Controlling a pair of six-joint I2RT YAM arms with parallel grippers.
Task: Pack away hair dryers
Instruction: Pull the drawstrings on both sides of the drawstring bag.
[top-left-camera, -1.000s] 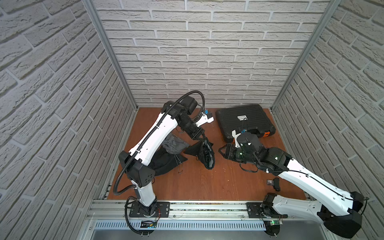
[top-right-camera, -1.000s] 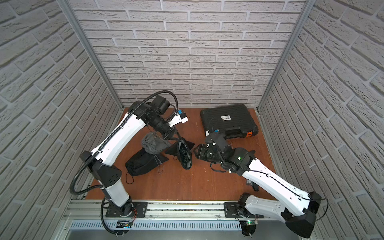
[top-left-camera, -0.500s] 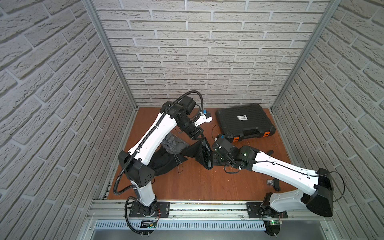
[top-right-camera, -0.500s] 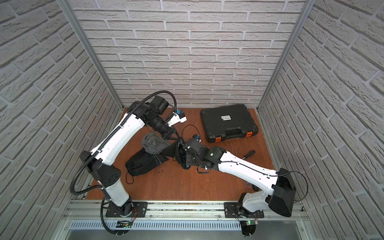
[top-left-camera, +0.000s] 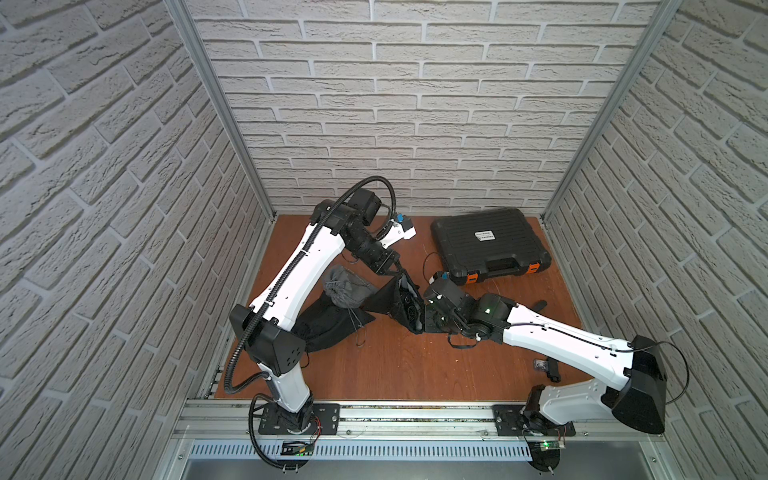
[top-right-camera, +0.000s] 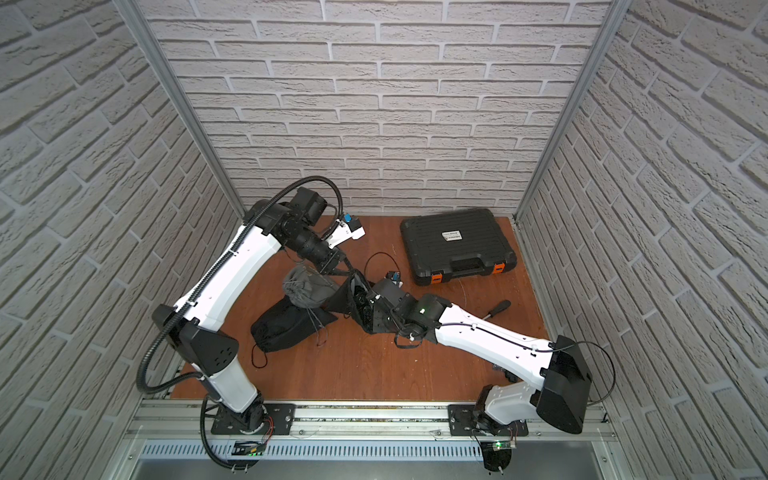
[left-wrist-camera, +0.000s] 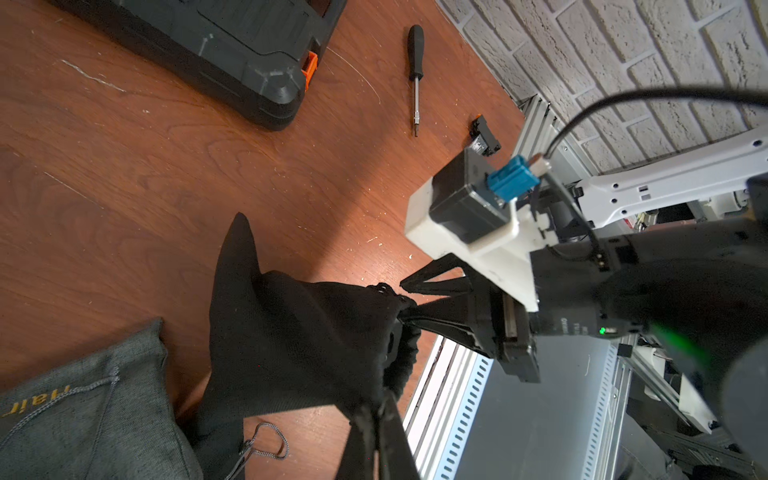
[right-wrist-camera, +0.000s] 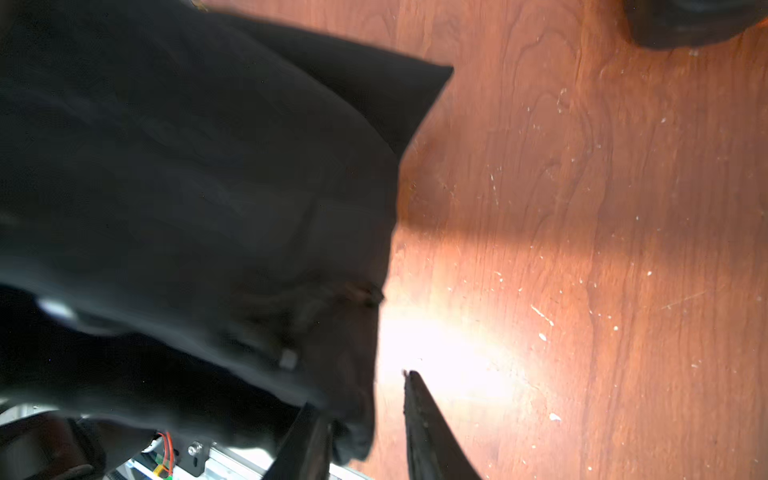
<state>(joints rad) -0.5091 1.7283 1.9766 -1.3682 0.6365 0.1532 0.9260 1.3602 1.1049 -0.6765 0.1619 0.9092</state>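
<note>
A black drawstring pouch (top-left-camera: 388, 301) (top-right-camera: 343, 299) (left-wrist-camera: 299, 340) hangs part lifted off the wooden floor with its mouth facing right. My left gripper (top-left-camera: 397, 272) (left-wrist-camera: 380, 409) is shut on the top of its rim. My right gripper (top-left-camera: 422, 320) (right-wrist-camera: 360, 390) is at the lower rim. Its jaws stand apart, the pouch's edge (right-wrist-camera: 353, 419) lies against one finger, and a gap is left to the other. Something dark and ribbed (top-left-camera: 410, 305) shows inside the mouth; I cannot tell whether it is a hair dryer. No hair dryer shows plainly.
A filled grey pouch (top-left-camera: 345, 286) (left-wrist-camera: 62, 415) rests on another black pouch (top-left-camera: 328, 328) under my left arm. A ribbed black case (top-left-camera: 490, 245) with orange latches lies shut at the back right. A screwdriver (left-wrist-camera: 415, 75) and a small black part (left-wrist-camera: 484, 137) lie near the right wall.
My right arm has swung left from beside the case to the pouch's mouth, and its jaws have narrowed. My left gripper has kept its hold on the rim, hardly moving.
</note>
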